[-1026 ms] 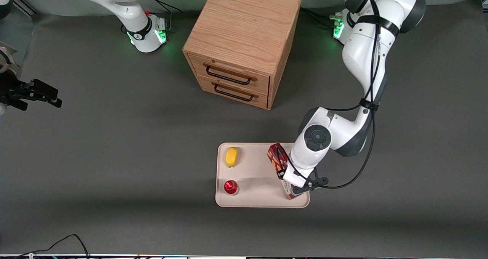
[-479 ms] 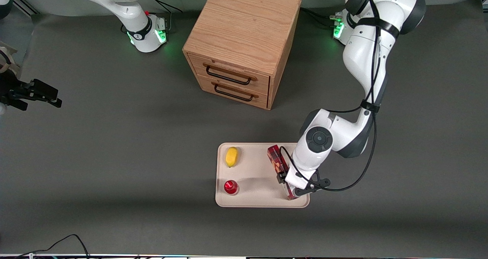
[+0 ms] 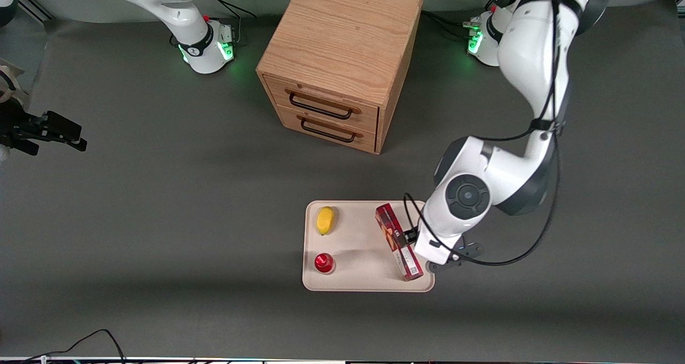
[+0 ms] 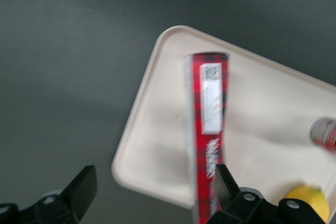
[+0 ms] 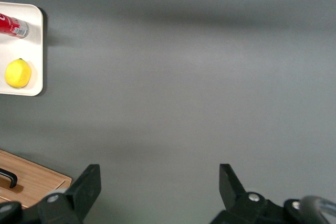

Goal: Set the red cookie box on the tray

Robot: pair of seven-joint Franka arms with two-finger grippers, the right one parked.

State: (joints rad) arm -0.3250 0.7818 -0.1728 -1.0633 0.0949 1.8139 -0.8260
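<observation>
The flat cream-beige rectangular tray [image 3: 353, 246] with rounded corners and a low rim lies on the dark grey table [image 3: 160, 219], nearer the front camera than the two-drawer wooden cabinet [image 3: 337, 64]. It holds three items: the long red tartan cookie box [image 3: 398, 242], standing on a narrow side along the tray's edge toward the working arm's end, a yellow lemon [image 3: 325, 220], and a small red-capped round item [image 3: 324, 263]. The left arm's gripper [image 4: 152, 195] hovers above the box, jaws spread wide and holding nothing, one finger [image 4: 226, 184] just beside the carton.
</observation>
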